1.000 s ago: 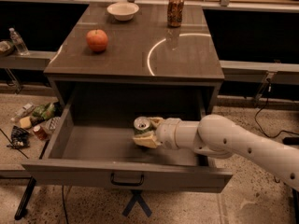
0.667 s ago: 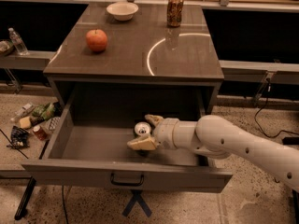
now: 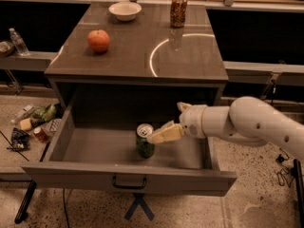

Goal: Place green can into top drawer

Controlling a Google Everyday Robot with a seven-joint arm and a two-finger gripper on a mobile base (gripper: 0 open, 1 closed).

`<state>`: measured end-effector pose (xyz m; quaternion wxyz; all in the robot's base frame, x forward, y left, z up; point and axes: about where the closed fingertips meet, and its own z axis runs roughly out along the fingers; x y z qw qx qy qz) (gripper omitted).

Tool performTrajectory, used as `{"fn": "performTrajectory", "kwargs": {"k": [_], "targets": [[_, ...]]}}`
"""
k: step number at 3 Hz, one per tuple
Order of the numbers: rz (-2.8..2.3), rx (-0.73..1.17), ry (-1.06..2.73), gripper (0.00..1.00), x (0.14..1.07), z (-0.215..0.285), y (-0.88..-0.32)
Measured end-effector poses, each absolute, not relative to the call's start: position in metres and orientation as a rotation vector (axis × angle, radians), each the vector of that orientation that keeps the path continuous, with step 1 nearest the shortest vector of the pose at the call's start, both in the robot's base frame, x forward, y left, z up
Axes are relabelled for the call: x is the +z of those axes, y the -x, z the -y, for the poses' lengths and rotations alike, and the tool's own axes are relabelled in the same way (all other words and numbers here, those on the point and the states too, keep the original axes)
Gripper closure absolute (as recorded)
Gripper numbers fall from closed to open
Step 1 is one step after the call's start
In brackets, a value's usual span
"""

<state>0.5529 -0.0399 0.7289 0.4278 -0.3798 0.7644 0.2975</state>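
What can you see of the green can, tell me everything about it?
The green can is a small dark green metal drink can with a silver top and pull tab. It stands upright on the floor of the open top drawer, near its middle. The gripper is close beside it, open, one tan finger at its upper edge; whether they touch is unclear.

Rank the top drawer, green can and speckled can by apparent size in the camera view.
1. The top drawer, by far.
2 and 3. The green can and speckled can look alike; the green one is nearer the camera, so I won't rank them.
The gripper, open, is in the drawer beside the green can.
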Motion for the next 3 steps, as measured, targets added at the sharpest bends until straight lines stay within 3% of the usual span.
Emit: {"fn": "performTrajectory", "kwargs": {"k": [3], "targets": [[-1.811, 0.574, 0.816, 0.72, 0.887, 0.107, -0.583]]}}
